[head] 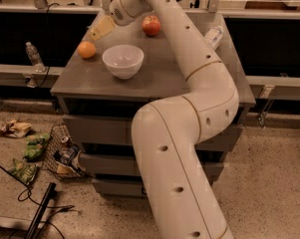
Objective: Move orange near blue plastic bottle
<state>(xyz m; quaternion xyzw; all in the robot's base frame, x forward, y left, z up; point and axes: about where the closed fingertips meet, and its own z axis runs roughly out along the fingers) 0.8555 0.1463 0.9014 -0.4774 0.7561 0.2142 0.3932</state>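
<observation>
gripper [100, 29] hangs above the far left part of the worktop [154, 81], just behind and to the right of the orange [86, 49], apart from it. cannot tell whether the gripper is open or closed.

orange sits on the worktop close to the left edge, just left of the white bowl [122, 61], not touching it. red apple [151, 25] sits further back, right of the gripper.

blue plastic bottle [214, 35] lies near the right edge of the worktop, partly hidden behind the arm [189, 44]. it is well apart from the orange, with the bowl and arm between them.

small clear bottle [34, 56] stands on the ledge left of the worktop. on the floor at left: snack bags [25, 171] and a wire basket [60, 153].
</observation>
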